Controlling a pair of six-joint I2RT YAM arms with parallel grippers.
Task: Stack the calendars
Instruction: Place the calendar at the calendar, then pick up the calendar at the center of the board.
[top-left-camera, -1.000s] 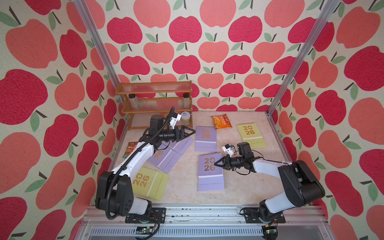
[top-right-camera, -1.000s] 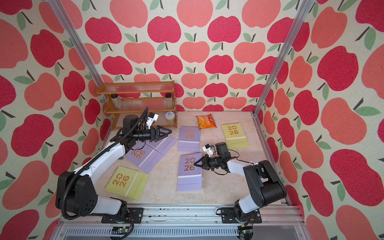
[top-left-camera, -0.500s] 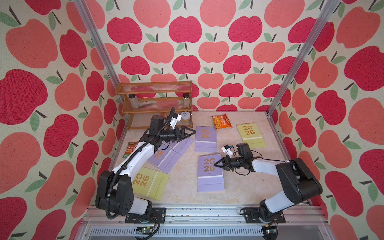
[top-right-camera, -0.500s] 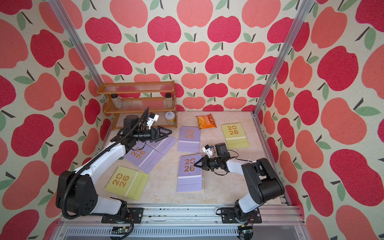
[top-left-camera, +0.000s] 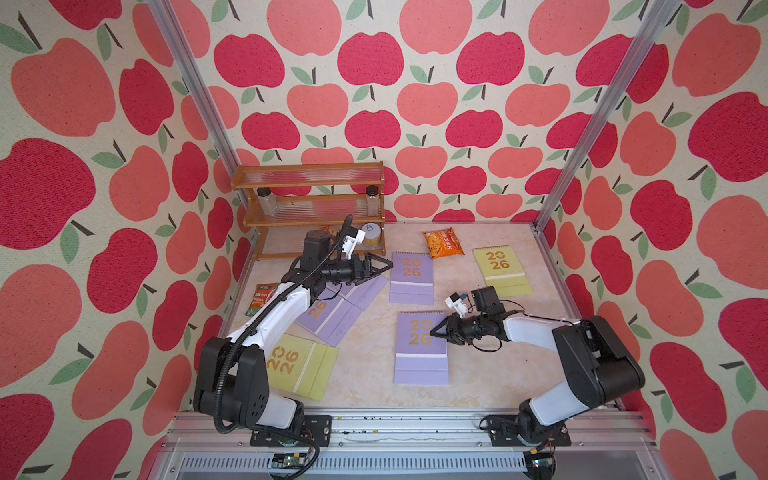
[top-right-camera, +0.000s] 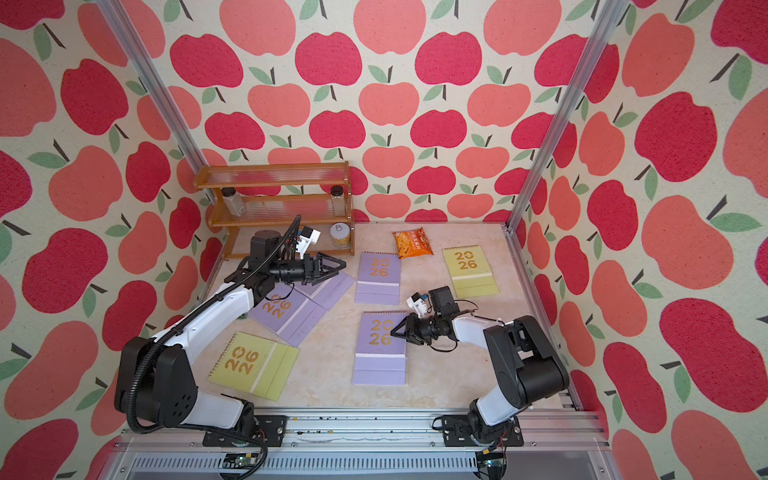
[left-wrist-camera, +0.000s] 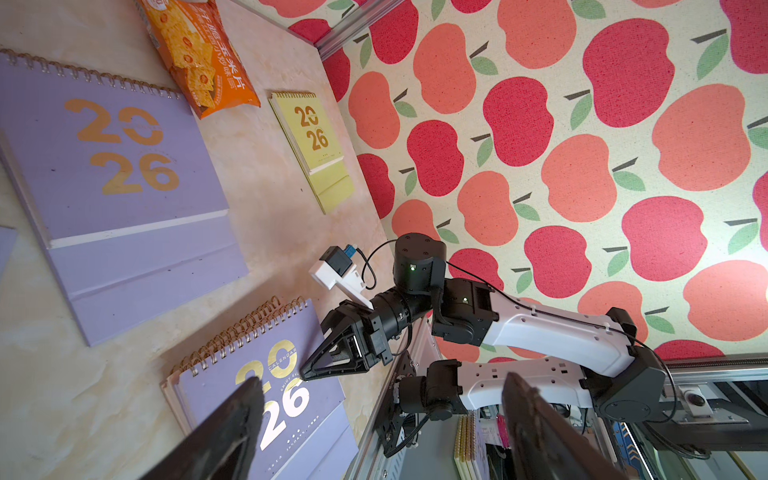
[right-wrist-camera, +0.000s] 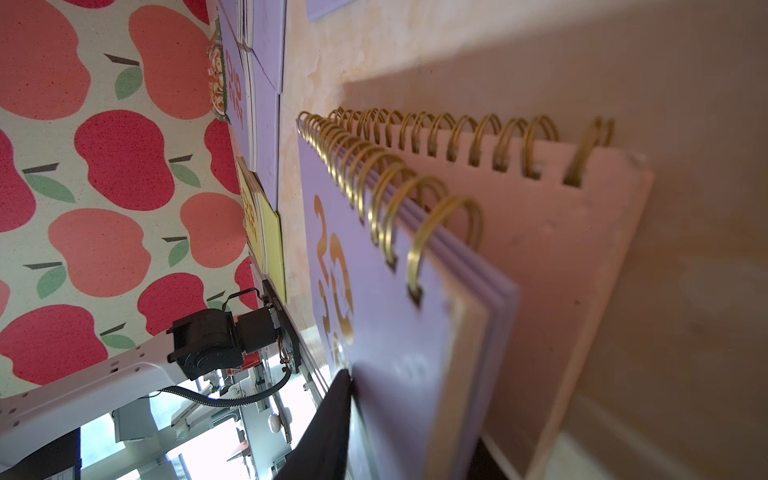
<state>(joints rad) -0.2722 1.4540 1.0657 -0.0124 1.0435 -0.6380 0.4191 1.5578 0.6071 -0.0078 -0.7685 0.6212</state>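
Seven calendars (top-left-camera: 299, 365) are pictured on the table (top-left-camera: 370, 332), one lavender calendar (top-left-camera: 419, 347) tilted on a peach calendar (right-wrist-camera: 561, 232) at the centre. Its right edge is met by the right gripper (top-left-camera: 435, 331), whose hold cannot be told, while the left gripper (top-left-camera: 386, 265) is held wide open near the shelf (top-left-camera: 307, 176)

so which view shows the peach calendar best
The right wrist view: the peach calendar shows up close, rings and all, under the purple calendar. The left wrist view shows only its edge; both top views hide it.
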